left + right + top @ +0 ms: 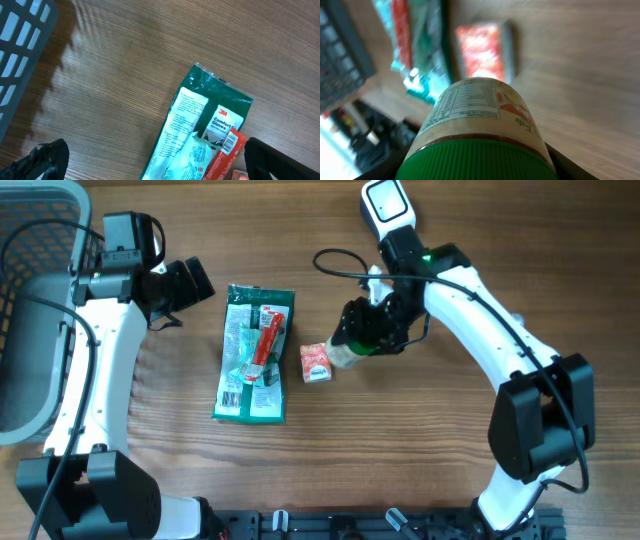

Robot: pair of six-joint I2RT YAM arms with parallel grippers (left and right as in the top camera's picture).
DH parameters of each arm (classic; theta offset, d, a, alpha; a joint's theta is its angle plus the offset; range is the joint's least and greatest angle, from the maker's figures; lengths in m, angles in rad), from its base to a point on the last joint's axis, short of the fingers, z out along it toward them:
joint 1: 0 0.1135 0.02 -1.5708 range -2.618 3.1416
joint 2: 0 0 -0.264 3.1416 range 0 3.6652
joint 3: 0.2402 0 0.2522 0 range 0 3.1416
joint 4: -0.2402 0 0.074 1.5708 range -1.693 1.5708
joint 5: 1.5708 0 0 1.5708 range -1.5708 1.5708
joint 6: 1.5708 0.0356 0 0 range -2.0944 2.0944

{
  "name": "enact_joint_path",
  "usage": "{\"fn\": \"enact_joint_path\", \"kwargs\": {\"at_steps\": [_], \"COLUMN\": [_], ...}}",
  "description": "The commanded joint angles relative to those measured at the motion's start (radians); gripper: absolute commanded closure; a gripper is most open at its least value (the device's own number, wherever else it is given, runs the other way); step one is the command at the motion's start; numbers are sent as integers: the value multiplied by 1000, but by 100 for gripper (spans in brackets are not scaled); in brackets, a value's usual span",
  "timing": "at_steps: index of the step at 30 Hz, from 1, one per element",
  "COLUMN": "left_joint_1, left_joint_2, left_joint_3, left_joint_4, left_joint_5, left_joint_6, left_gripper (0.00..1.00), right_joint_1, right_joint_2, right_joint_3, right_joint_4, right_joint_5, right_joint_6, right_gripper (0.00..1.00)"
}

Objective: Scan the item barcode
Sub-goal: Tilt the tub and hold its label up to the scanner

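Wooden tabletop (400, 460), two white arms, one per side. Grey mesh basket (30, 240) at the far left corner, beside the left arm.

Left gripper (190, 283) is held high over bare wood between basket and glove pack (255, 355). Its fingers are wide apart with nothing between them, and the left wrist view shows one dark fingertip in each bottom corner.

The glove pack is green and lies flat mid-table, long side running front to back. A red strip (268, 340) is on top of it, and the left wrist view shows a barcode at its end.

White scanner (387, 202) at the far edge, right of centre.

Right gripper (355, 345) is bent down just right of the pack, clamped on the jar (475, 115). The jar has a green lid toward the wrist camera, a nutrition label facing up and its base toward the glove pack. Can't tell if the jar touches the wood.

Small red packet (315, 362) lies flat between the glove pack and the jar, just beside the jar's end.
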Motion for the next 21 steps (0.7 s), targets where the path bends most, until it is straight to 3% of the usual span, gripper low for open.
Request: {"fn": "enact_joint_path", "kwargs": {"at_steps": [1, 7, 21], "left_joint_1": [3, 3, 2], "left_joint_2": [-9, -9, -9], "left_joint_3": [11, 11, 11], "left_joint_4": [2, 2, 2], "left_joint_5": [8, 8, 8], "left_joint_6": [1, 1, 1], "left_gripper": [0, 0, 0], "right_joint_1": [46, 100, 108], "right_joint_2": [-23, -23, -23], "right_joint_3": [10, 10, 10], "right_joint_4": [-4, -10, -78], "right_joint_5": [-237, -312, -343], "right_joint_6": [-21, 335, 367], "right_gripper": [96, 96, 96]}}
